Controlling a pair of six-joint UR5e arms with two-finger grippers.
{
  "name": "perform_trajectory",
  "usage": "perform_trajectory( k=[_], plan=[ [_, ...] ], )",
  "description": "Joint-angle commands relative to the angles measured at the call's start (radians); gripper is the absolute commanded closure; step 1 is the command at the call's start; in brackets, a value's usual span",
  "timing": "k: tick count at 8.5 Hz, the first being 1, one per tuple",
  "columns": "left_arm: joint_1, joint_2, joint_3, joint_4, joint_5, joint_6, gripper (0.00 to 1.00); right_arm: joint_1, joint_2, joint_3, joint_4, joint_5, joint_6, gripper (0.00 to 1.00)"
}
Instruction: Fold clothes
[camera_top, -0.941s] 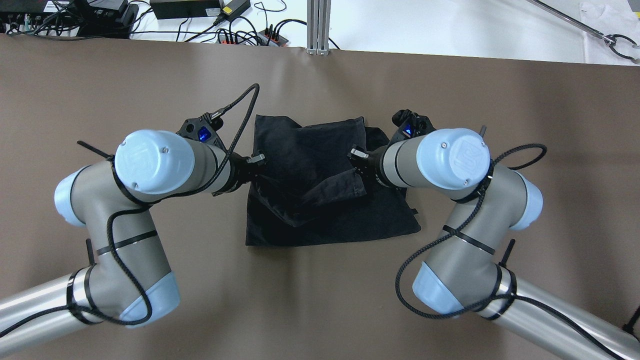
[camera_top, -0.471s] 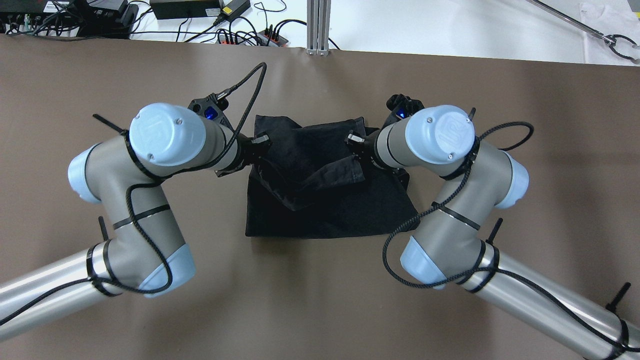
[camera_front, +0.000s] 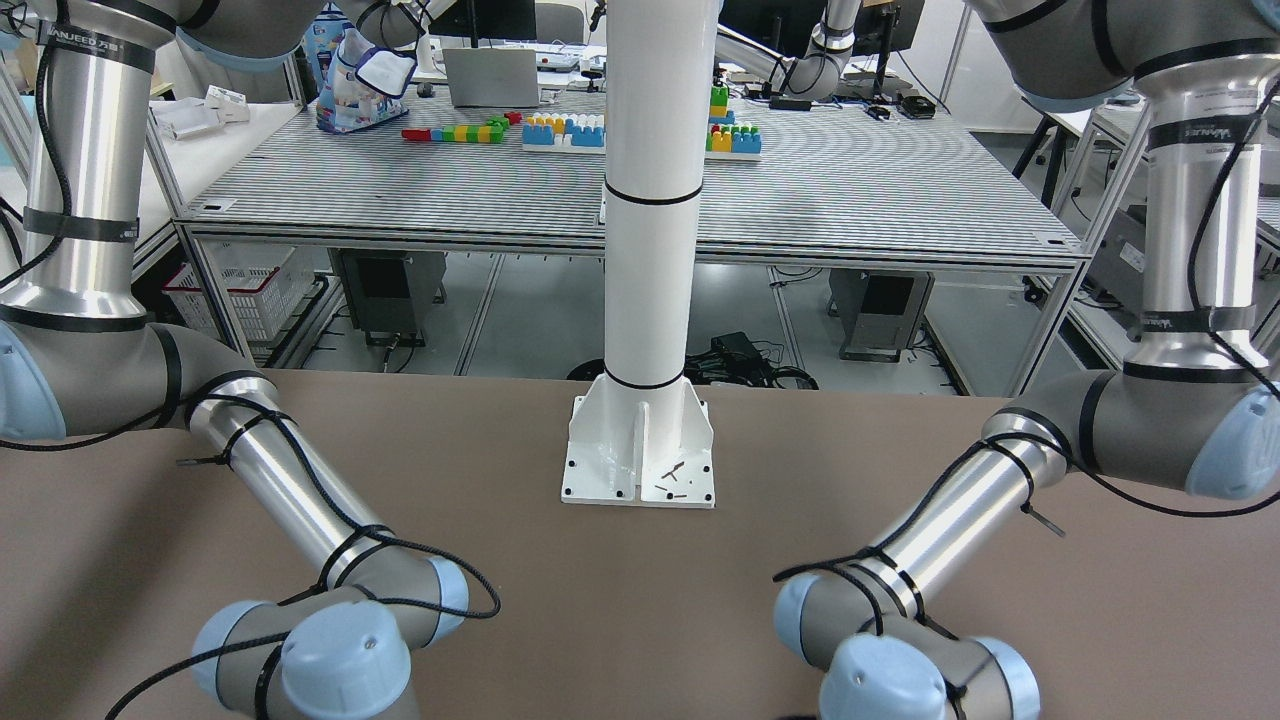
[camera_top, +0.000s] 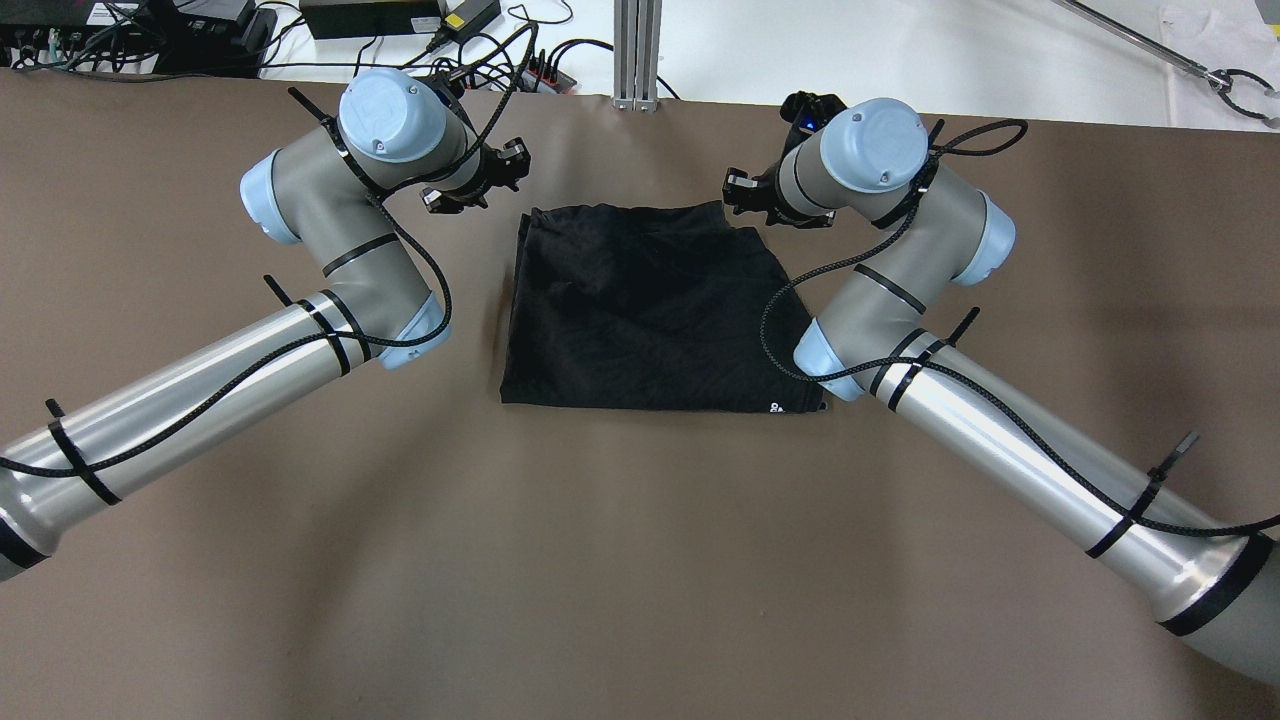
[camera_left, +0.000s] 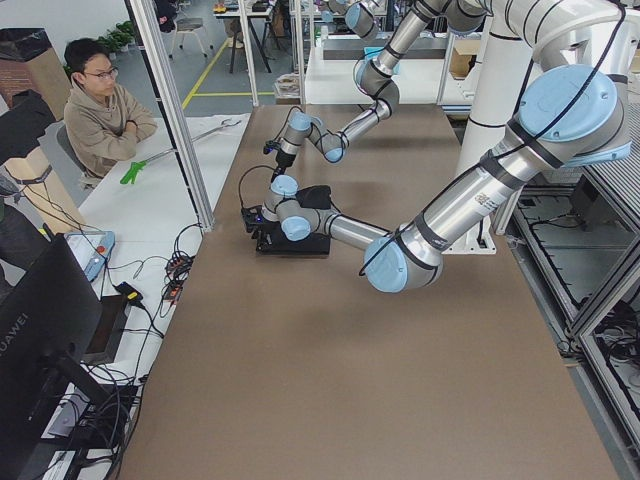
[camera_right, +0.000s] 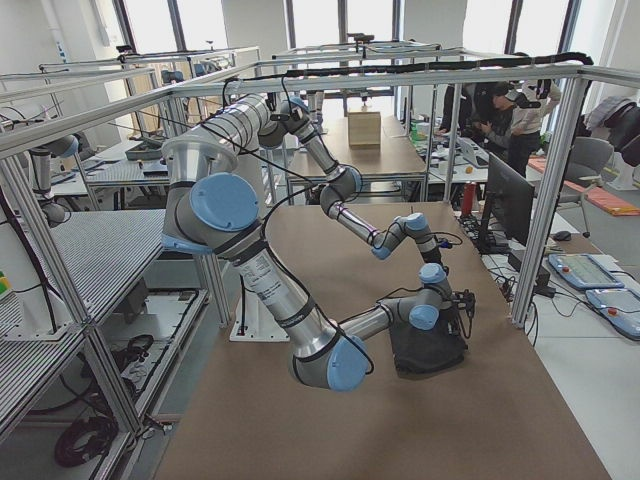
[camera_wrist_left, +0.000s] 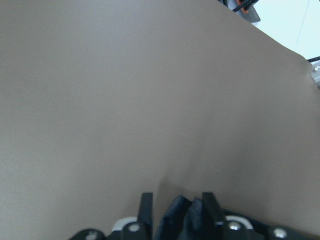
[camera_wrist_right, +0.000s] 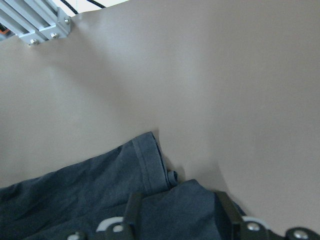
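Note:
The clothes (camera_top: 650, 310) are one black garment lying flat as a folded rectangle in the middle of the brown table (camera_top: 640, 560). My left gripper (camera_top: 478, 182) hovers just off its far left corner, open. In the left wrist view the left gripper (camera_wrist_left: 176, 205) has its fingers (camera_wrist_left: 145, 205) spread, with a bit of the clothes (camera_wrist_left: 182, 217) showing between them. My right gripper (camera_top: 762, 200) is at the far right corner, also open. The right wrist view shows the right gripper (camera_wrist_right: 177, 205) spread over the hem of the clothes (camera_wrist_right: 90, 185). The front-facing view shows neither the grippers nor the clothes.
An aluminium post (camera_top: 636, 50) stands at the table's far edge, with cables and power strips (camera_top: 480, 60) beside it. The white pillar's base plate (camera_front: 640, 450) is bolted at the robot's side. A person (camera_left: 100, 110) sits beyond the table's far edge.
Both arms swept toward the table's far edge, carrying the raised flap over. The garment now lies flat as a neat rectangle, and both grippers have let go of it.

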Motion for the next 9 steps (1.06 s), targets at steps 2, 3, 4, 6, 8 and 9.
perform_trajectory(
  k=[2, 3, 4, 6, 8, 9],
  plan=[
    [-0.028, -0.004, 0.006, -0.006, -0.008, 0.055, 0.00, 0.025, 0.000, -0.024, 0.008, -0.009, -0.114, 0.06],
    [-0.042, -0.003, 0.000, -0.004, -0.008, 0.145, 0.00, 0.031, -0.012, -0.032, 0.006, -0.012, -0.235, 0.06],
    [-0.045, 0.011, 0.000, 0.001, 0.007, 0.279, 0.00, 0.048, -0.043, -0.033, 0.006, -0.017, -0.391, 0.06],
    [-0.092, 0.096, -0.031, -0.001, 0.053, 0.493, 0.00, 0.092, -0.107, -0.033, -0.001, -0.092, -0.638, 0.06],
    [-0.155, 0.243, -0.090, -0.006, 0.180, 0.862, 0.00, 0.198, -0.198, -0.023, 0.003, -0.092, -0.809, 0.06],
    [-0.201, 0.306, -0.103, -0.012, 0.229, 1.000, 0.00, 0.251, -0.247, -0.022, 0.008, -0.093, -0.927, 0.06]
  ],
)
